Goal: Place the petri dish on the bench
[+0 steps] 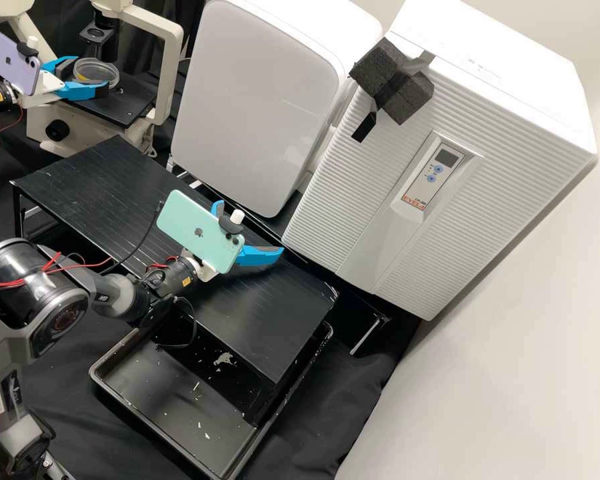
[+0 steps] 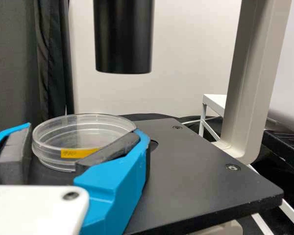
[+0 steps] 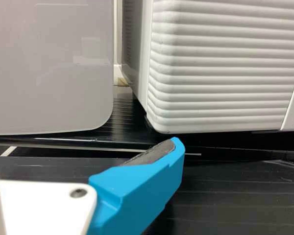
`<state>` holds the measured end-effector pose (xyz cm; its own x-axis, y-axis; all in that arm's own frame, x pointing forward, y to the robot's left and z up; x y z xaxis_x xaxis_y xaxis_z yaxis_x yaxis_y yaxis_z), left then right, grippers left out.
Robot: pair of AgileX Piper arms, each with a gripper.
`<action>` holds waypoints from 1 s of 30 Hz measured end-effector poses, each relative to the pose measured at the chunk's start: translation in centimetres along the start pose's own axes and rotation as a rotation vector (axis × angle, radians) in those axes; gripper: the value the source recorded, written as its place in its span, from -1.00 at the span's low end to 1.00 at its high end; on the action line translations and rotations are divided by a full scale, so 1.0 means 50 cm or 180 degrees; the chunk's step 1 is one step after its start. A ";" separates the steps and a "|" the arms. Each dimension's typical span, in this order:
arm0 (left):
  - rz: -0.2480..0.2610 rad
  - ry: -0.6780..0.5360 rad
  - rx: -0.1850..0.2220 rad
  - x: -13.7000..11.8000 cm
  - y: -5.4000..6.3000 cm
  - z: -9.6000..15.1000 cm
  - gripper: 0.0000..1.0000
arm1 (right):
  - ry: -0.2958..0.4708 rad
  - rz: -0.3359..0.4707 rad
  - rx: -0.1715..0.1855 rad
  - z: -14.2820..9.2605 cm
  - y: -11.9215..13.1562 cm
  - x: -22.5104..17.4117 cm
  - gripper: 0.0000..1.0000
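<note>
Gripper, right, white with bright blue fingers: spread wide apart, poised over the bench top. Gripper, left, same make: positioned around the dish at the microscope; clamped or loose, cannot tell.

Cabinet, ribbed, white, with small display and blue buttons: beyond the bench.

Cabinet, smooth-fronted, white, rounded corners: just beside the ribbed one.

Bench, black, grooved top, slim legs: in front of both cabinets.

Microscope, cream frame: beyond one end of the bench.

Tray, black, raised rim, scattered with pale flecks: partly under the opposite end of the bench.

Stage, flat black plate, screws at corners: part of the microscope.

Foam block, dark grey, notched: against the ribbed cabinet's upper part.

Phones, a pair: mint green mounted on the right gripper, lilac on the left.

Petri dish, clear, round: at the microscope stage, between the left gripper's two sides; contact with the plate, cannot tell.

Label, yellow, handwritten: stuck on the dish's side.
</note>
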<state>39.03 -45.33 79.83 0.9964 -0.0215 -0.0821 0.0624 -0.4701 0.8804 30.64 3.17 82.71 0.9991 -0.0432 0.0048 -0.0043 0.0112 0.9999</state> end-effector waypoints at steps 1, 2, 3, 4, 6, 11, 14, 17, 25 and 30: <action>0.0000 0.0000 0.0000 0.000 0.000 0.000 -1.00 | 0.0000 0.0000 0.0000 0.000 0.000 0.000 1.00; 0.0000 0.0000 0.0000 0.000 0.000 0.000 -1.00 | 0.0000 0.0000 0.0000 0.000 0.000 0.000 1.00; 0.0008 -0.0003 0.0000 -0.001 0.000 0.000 -1.00 | 0.0000 0.0000 0.0000 0.000 0.000 0.000 1.00; 0.0008 -0.0003 -0.0001 -0.002 -0.001 0.000 -1.00 | 0.0000 0.0000 0.0000 0.000 0.000 0.000 1.00; 0.0024 0.0001 -0.0001 -0.003 -0.001 -0.003 -1.00 | 0.0000 0.0000 0.0000 0.000 0.000 0.000 1.00; 0.0028 -0.0002 0.0007 -0.003 0.000 -0.004 -1.00 | 0.0000 0.0000 0.0000 0.000 0.000 0.000 1.00; 0.0023 -0.0008 0.0003 -0.003 0.000 -0.005 -1.00 | 0.0000 0.0000 0.0000 0.000 0.000 0.000 1.00; 0.0010 -0.0028 -0.0001 -0.010 -0.002 -0.007 -1.00 | 0.0000 0.0000 0.0000 0.000 0.000 0.000 1.00; -0.0092 -0.0234 -0.0023 -0.054 0.023 0.012 -1.00 | 0.0000 0.0000 0.0000 0.000 0.000 0.000 1.00; -0.0080 -0.0391 0.0052 -0.081 0.043 0.030 -1.00 | 0.0000 0.0000 0.0000 0.000 0.000 0.000 1.00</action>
<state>35.07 -47.56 81.35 0.9799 -0.1170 -0.1615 0.0853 -0.4860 0.8698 30.64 3.17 82.71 0.9991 -0.0432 0.0048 -0.0043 0.0112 0.9999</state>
